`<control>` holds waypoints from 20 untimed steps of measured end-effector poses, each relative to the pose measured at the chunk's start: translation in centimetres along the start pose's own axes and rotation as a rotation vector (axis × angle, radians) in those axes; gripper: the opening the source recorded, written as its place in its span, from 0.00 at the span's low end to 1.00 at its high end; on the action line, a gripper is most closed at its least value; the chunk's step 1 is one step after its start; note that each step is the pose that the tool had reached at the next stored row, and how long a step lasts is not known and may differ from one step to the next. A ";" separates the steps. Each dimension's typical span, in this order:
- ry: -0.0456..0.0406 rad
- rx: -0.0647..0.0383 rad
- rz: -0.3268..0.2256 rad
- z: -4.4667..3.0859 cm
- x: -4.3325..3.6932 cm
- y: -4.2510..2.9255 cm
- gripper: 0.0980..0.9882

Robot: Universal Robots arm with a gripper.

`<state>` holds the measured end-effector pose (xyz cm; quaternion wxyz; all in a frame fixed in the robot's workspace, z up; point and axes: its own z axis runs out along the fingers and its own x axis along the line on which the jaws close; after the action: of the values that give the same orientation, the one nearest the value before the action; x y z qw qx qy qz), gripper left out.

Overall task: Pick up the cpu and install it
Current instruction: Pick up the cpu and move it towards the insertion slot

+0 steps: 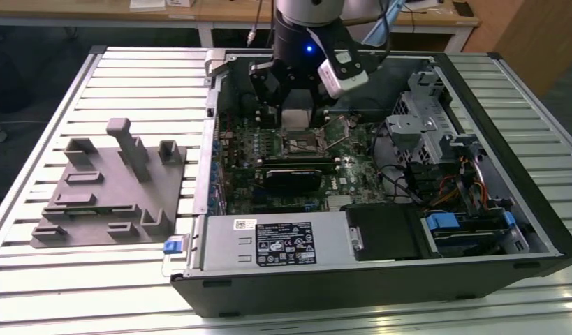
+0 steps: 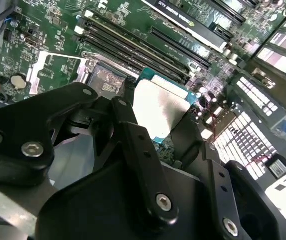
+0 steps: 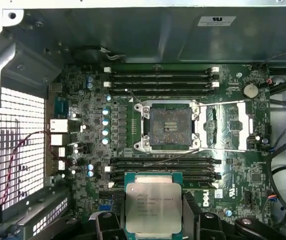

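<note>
Slatted table (image 1: 127,70), one case (image 1: 360,289): hand (image 3: 153,226) grips one cpu (image 3: 152,202) near one socket (image 3: 166,126).

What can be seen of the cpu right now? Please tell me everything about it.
The cpu is a small flat square chip: a pale silver metal top with faint print, on a green base whose edge shows around it. In both wrist views the claw grips it by opposite sides with two black fingers. It is held over the green motherboard, near the memory slots, apart from the open socket, whose dark centre is empty. Nothing else touches it.
</note>
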<state>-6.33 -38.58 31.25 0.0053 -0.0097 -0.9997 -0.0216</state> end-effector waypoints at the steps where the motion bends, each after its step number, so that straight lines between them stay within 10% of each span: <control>1: -0.0006 0.000 0.000 0.16 0.00 0.05 0.50; 20: -0.0015 0.000 0.000 3.36 -1.81 2.10 0.50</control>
<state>-4.51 -36.37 27.97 0.0045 -0.0096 -0.9997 -0.0217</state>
